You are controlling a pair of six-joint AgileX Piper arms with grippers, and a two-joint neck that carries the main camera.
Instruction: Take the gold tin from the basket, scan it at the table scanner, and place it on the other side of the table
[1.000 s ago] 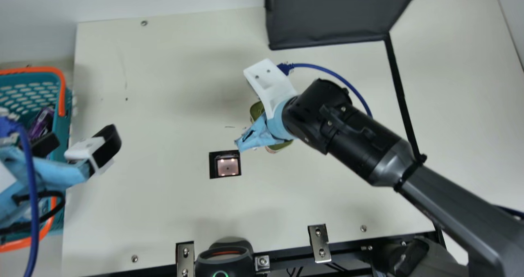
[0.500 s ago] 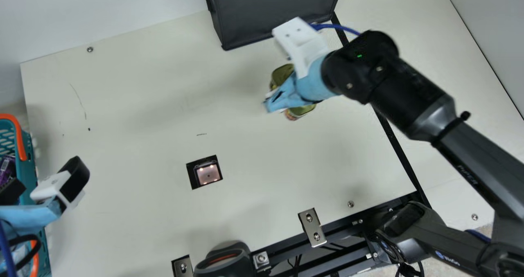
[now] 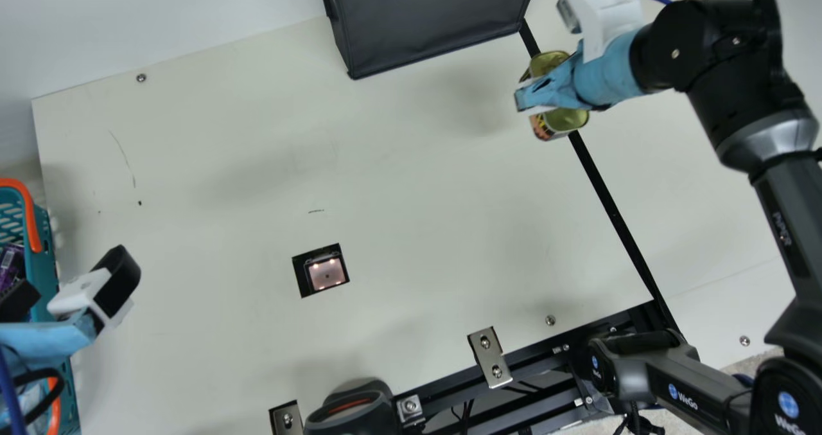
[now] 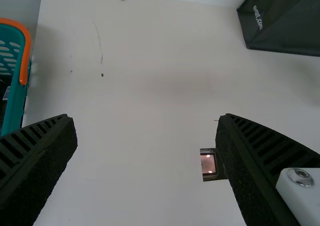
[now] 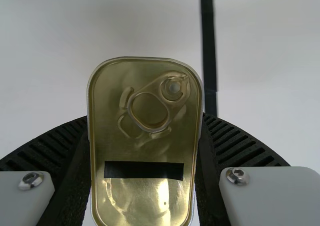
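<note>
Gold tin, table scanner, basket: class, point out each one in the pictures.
Gold tin (image 5: 145, 151): right wrist view, on its lid, near the pull ring.
Table scanner (image 3: 329, 270): main view, on its lit window.
Basket (image 4: 15, 103): left wrist view, on its teal side wall.

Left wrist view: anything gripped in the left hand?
No, the left hand is open, its two fingers wide apart with the cream table showing between them.

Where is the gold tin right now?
The gold tin is gripped in the robot's right hand, toward the upper right of the main view, by the black strip and to the right of the dark bag.
</note>
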